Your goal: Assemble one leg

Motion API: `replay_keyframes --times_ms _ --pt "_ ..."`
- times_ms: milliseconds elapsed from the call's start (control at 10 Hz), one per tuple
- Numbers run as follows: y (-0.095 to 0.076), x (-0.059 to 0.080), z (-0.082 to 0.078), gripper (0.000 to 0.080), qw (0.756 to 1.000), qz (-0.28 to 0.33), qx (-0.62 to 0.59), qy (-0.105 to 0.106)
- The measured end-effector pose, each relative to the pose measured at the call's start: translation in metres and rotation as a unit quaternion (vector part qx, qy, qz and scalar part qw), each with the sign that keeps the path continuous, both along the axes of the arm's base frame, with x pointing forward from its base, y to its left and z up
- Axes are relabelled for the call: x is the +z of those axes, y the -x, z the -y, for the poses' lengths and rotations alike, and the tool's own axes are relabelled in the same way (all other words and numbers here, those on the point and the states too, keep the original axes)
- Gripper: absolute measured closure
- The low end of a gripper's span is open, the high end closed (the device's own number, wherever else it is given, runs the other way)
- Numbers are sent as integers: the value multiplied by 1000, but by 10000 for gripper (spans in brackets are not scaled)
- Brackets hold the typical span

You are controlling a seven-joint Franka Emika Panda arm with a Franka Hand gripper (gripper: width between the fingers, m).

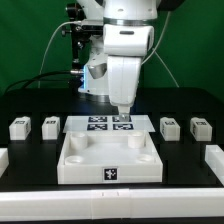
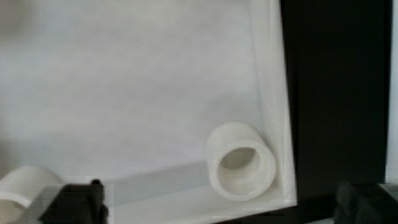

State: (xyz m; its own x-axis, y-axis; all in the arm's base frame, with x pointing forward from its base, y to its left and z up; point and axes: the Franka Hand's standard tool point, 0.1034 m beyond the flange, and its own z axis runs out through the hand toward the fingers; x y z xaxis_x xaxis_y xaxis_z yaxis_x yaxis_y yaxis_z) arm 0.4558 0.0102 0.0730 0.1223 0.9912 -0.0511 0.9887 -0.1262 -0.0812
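Observation:
Four small white legs with marker tags stand in a row on the black table: two on the exterior view's left [image 1: 18, 127] [image 1: 49, 126] and two on the right [image 1: 170, 127] [image 1: 200, 128]. My gripper [image 1: 121, 113] hangs over the back edge of the large white slab [image 1: 110, 165], far from every leg. In the wrist view my gripper [image 2: 222, 205] is open and empty, with its dark fingertips [image 2: 75, 200] wide apart over the slab [image 2: 143, 90]. A round socket [image 2: 240, 160] lies between them. No leg shows in the wrist view.
The marker board [image 1: 100, 124] lies flat behind the slab, partly under my gripper. White rails sit at the table's left [image 1: 4, 160] and right [image 1: 213, 160] edges. Cables and dark equipment stand behind the arm before a green backdrop.

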Motion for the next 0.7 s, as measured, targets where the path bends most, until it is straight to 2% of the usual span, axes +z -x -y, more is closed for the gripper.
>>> replay_keyframes --times_ms 200,500,700 --pt "12 -9 4 150 999 -14 35 4" --pt "30 -32 15 150 998 -27 50 -5" --pt "28 -49 16 150 998 -38 47 -9"
